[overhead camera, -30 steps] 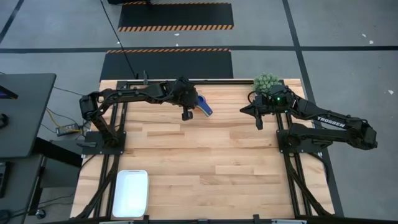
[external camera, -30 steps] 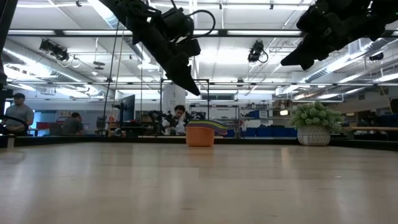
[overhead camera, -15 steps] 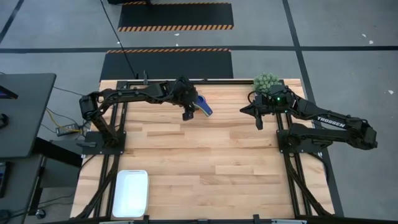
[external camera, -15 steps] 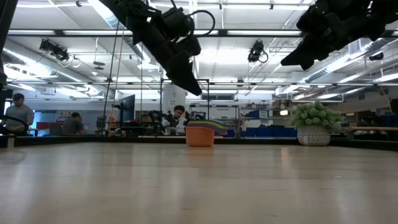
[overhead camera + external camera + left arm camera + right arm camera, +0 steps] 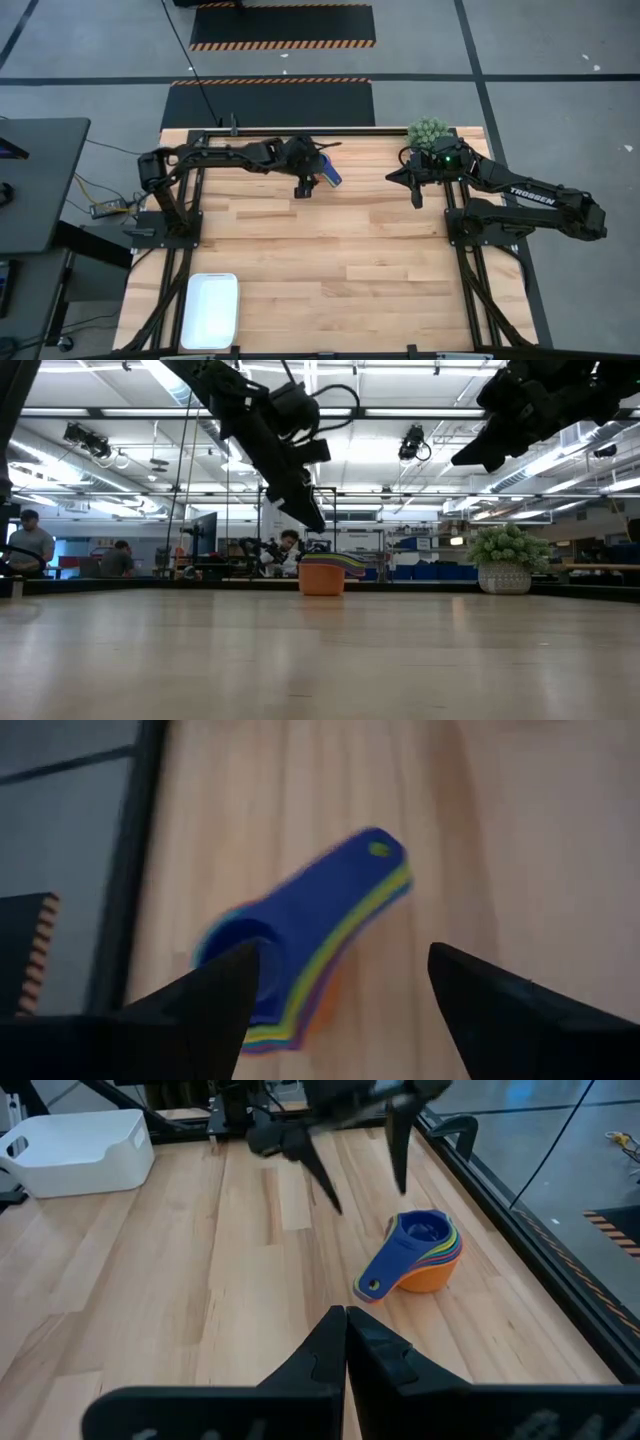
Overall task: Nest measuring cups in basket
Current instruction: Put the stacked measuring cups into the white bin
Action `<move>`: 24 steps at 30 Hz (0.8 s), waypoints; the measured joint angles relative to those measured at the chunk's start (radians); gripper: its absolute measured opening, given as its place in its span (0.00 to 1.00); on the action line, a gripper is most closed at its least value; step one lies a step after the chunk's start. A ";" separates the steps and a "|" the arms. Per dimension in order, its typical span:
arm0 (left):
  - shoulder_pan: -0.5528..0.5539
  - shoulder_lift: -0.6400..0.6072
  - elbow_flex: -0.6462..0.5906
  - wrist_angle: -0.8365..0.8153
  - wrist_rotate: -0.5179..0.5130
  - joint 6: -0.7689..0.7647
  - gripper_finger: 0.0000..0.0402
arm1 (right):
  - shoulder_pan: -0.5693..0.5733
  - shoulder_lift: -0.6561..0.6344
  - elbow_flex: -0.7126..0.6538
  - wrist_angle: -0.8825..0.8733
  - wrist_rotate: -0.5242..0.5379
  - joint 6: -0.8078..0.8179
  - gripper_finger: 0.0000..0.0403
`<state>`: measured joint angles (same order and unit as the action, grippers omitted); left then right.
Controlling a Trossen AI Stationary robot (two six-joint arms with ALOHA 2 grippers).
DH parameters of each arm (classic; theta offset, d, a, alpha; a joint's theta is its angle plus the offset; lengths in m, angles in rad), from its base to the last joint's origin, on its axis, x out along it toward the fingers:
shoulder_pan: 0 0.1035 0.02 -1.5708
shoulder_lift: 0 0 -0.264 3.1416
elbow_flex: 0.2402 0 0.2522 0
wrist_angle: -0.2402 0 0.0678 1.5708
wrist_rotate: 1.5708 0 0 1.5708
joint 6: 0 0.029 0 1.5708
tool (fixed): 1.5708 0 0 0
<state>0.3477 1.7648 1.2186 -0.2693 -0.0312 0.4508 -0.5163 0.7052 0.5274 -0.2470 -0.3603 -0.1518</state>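
Note:
The measuring cups [image 5: 415,1255] stand nested in one stack near the table's far edge. The blue one is on top, and the orange bottom cup [image 5: 322,578] rests on the wood. The stacked handles [image 5: 365,870] stick out to one side. My left gripper [image 5: 360,1165] hangs open just above the stack, touching nothing; its fingers stand either side of the stack in the left wrist view. My right gripper [image 5: 417,195] waits shut at the far right, above the table. The white basket [image 5: 210,310] sits at the near left corner.
A small green potted plant [image 5: 428,132] stands at the far right corner, behind my right arm. Black frame rails run along the table's left, right and far edges. Bare wood lies between the cups and the basket. People show in the room beyond.
My left gripper has come down a little toward the cup stack, and the arm has stretched lower over the table. The cups have stayed where they were.

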 joint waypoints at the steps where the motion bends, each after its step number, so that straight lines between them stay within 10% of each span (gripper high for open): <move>1: 0.001 0.010 0.000 0.004 0.007 0.000 0.74 | 0.000 0.000 0.000 0.002 0.000 0.000 0.04; 24: -0.038 0.083 0.012 0.038 -0.106 0.043 0.74 | 0.000 0.000 0.000 0.045 0.000 0.000 0.04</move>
<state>0.3095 1.8473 1.2306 -0.2309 -0.1373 0.4938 -0.5163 0.7052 0.5274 -0.2024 -0.3603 -0.1520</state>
